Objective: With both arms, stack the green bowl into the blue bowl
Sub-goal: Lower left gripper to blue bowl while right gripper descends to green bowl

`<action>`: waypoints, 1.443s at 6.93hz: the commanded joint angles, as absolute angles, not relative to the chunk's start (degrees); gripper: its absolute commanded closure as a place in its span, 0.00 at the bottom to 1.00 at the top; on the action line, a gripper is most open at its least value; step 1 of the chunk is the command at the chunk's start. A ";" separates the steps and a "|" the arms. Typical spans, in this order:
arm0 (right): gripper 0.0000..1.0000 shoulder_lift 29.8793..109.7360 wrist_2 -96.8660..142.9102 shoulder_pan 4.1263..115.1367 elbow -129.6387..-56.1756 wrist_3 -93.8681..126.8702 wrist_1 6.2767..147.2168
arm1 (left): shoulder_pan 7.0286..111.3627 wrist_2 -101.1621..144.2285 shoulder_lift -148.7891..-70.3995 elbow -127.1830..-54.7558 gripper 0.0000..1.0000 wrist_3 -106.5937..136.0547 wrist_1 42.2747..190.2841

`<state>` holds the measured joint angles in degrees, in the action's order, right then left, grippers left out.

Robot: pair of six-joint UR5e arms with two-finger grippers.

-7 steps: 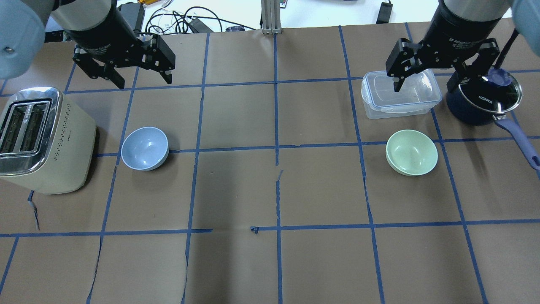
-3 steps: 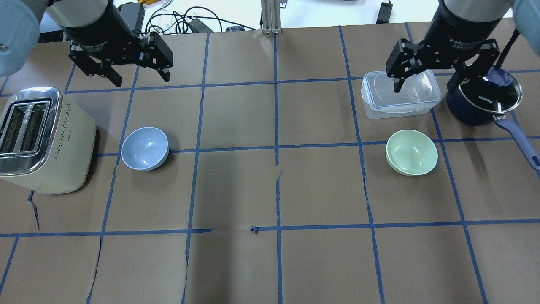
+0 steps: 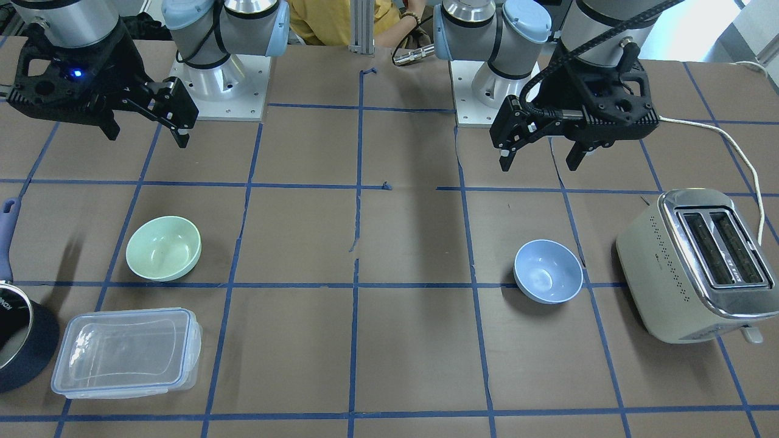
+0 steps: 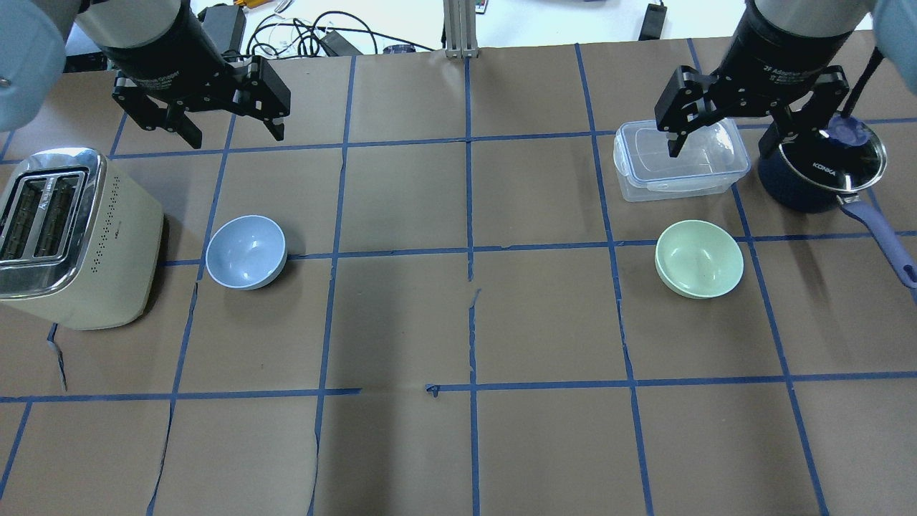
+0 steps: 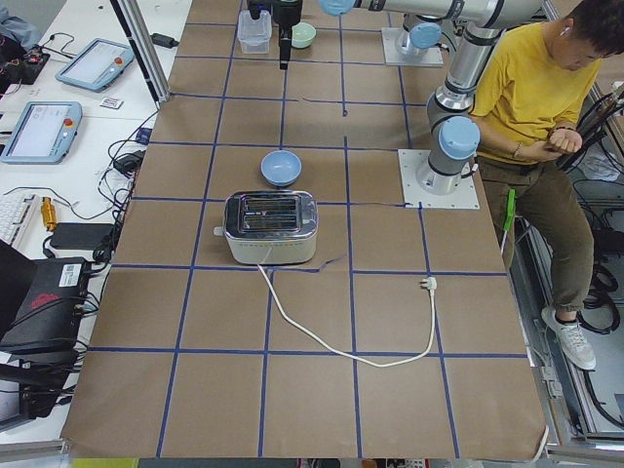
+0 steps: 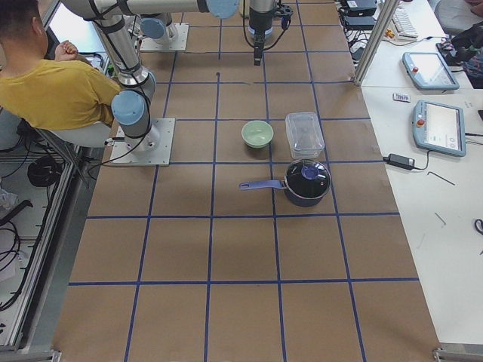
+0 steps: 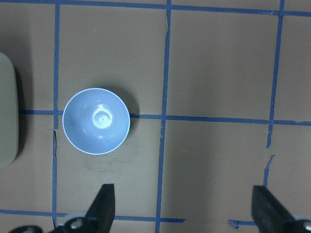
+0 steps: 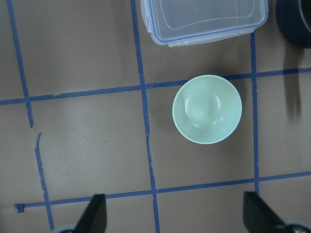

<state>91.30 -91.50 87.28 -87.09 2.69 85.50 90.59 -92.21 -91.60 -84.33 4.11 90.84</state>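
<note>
Overhead exterior: toaster [image 4: 71,236] beside blue bowl [image 4: 246,251], container [image 4: 706,172] near green bowl [image 4: 699,258].

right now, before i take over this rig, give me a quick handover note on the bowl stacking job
Grippers: the left gripper and the right gripper are both open and empty, raised above the table.
Things: the blue bowl sits upright on the robot's left side, beside the toaster. The green bowl sits upright on the right side, near the clear container and the pot. The bowls are far apart.
Done: nothing; neither bowl is gripped.
Left: grasp the green bowl, carry it across, and set it into the blue bowl.
</note>
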 commanded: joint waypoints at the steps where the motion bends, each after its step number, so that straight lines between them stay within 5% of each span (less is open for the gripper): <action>1: 0.00 91.41 -91.32 87.28 -87.10 2.64 85.43 | 90.01 -92.55 -92.28 -84.90 0.00 3.43 90.97; 3: 0.00 91.67 -91.32 87.19 -86.93 2.64 83.60 | 78.74 -91.94 -94.04 -89.52 0.00 -11.37 89.14; 6: 0.00 90.89 -91.32 86.58 -87.27 1.33 83.75 | 71.46 -93.33 -98.59 -107.97 0.00 -18.10 62.48; 10: 0.00 80.26 -92.19 86.40 -89.11 1.58 93.47 | 69.96 -94.13 -107.11 -110.21 0.00 -25.56 51.36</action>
